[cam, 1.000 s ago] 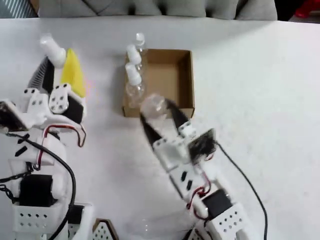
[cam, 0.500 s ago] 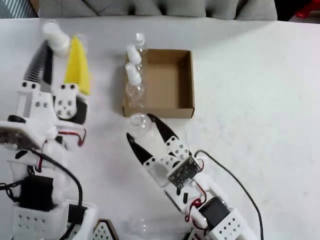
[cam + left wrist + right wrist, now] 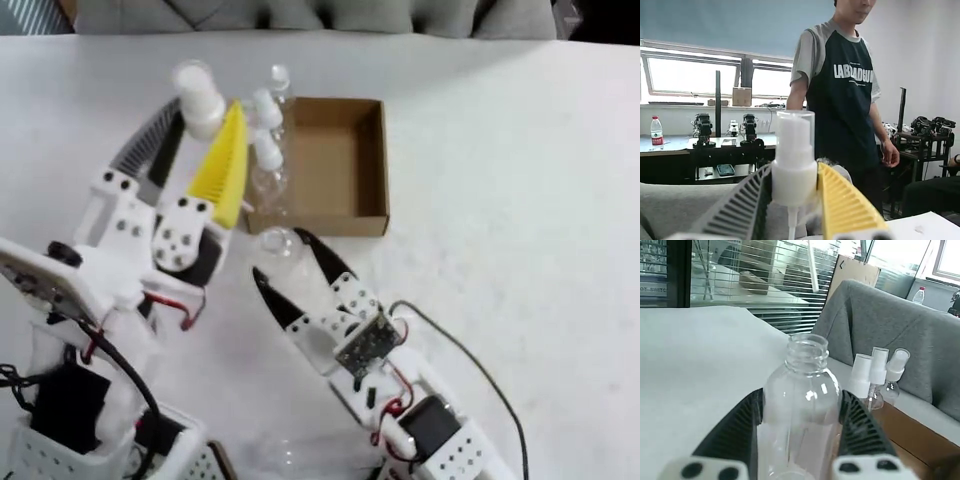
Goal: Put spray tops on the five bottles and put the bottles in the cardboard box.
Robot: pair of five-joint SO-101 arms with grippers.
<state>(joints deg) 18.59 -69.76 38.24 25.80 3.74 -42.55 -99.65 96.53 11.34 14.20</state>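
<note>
Left gripper (image 3: 207,118): clenched on spray top (image 3: 198,90), raised beside cardboard box (image 3: 340,160).
Right gripper (image 3: 280,256): grasping open bottle (image 3: 281,242) on desk (image 3: 500,150), just before it.
Risk: off-centre insertion, possibly tipping bottle.

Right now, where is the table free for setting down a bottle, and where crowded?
Bare: the table right of the cardboard box, and the strip behind it. Crowded: the box's left wall, with capped bottles and the left gripper holding a spray top; in front, the right gripper holds a bottle.

bottle (image 3: 802,410) base: cut off | spray top (image 3: 792,170) tube: cut off at edge
</note>
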